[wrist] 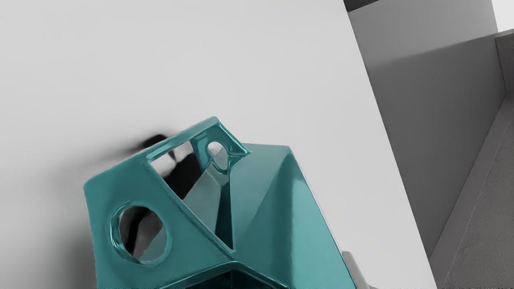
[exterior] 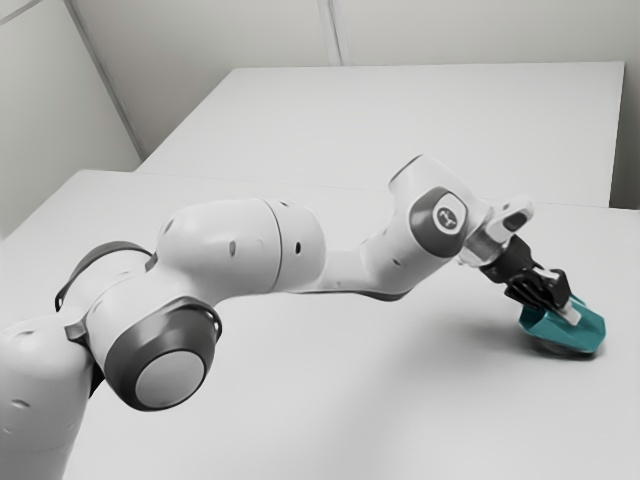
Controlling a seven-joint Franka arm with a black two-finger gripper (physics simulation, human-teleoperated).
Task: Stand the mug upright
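Note:
The gripper (exterior: 568, 311) reaches down at the exterior view's right, its tip overlapping the teal mug (exterior: 590, 329). Faceted and angular, the mug lies tilted over the table, with a dark shadow beneath its lower edge. In the wrist view the mug (wrist: 265, 192) has a round hole in one flat face and an angular gap beside it; a dark hollow appears at its lower edge. A pale part of the gripper (wrist: 353, 269) stands right along the mug's sloping side. How the gripper holds or touches the mug is partly hidden by the mug itself.
The white table (exterior: 400, 410) extends under the arm and mug. Another white tabletop (exterior: 430, 120) stands behind it, near pale walls. In the wrist view the table's straight edge runs past the mug, with a grey floor (wrist: 478, 245) beyond.

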